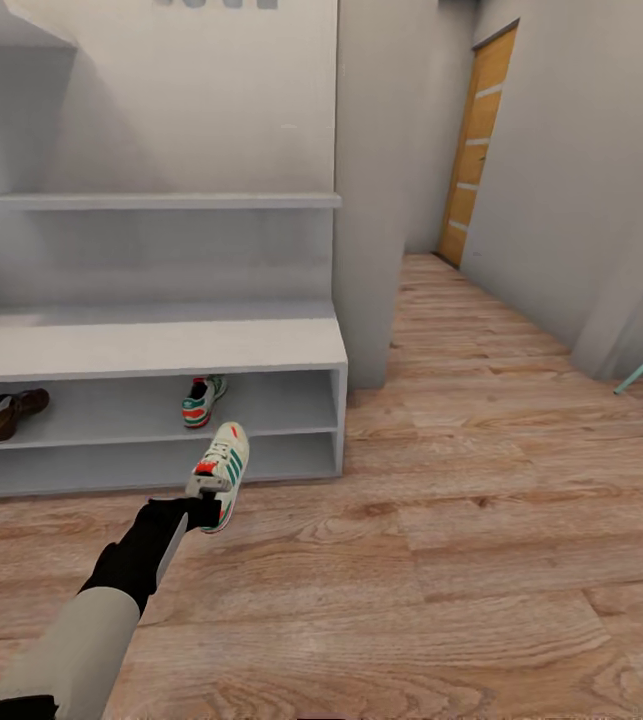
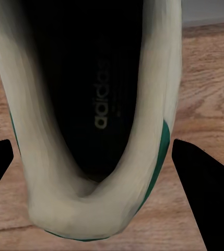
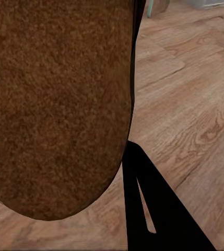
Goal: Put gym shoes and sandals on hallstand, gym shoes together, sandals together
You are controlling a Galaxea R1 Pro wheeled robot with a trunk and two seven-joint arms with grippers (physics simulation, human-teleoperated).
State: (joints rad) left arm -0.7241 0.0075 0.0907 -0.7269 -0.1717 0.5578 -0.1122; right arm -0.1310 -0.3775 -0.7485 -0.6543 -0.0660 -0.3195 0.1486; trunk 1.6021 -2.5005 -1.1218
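The one legible piece of writing is "adidas", printed in pale letters on the dark insole of the gym shoe (image 2: 98,130) in the left wrist view. In the head view this white shoe (image 1: 221,472) with green stripes and a red tongue label hangs in front of the hallstand (image 1: 151,350), toe pointing away, above the corridor floor (image 1: 481,560).

The left gripper (image 1: 201,508) has its black fingers (image 2: 203,188) on either side of the heel, pinching the shoe — the lower ends of the fingers are cut off by the frame edge. The left arm reaches forward from the near left, sleeve grey, wrist black.

The second gym shoe (image 1: 202,398) sits heel-out on the upper open shelf row under the worktop, its toe lost in shadow. A sandal (image 1: 13,413) lies on the same shelf, well to the left.

In the right wrist view a brown textured sole, apparently the other sandal (image 3: 54,104), presses close to the lens. Black fingers show on both sides of it; the right gripper is holding it.

An orange door (image 1: 476,150) stands at the far end.
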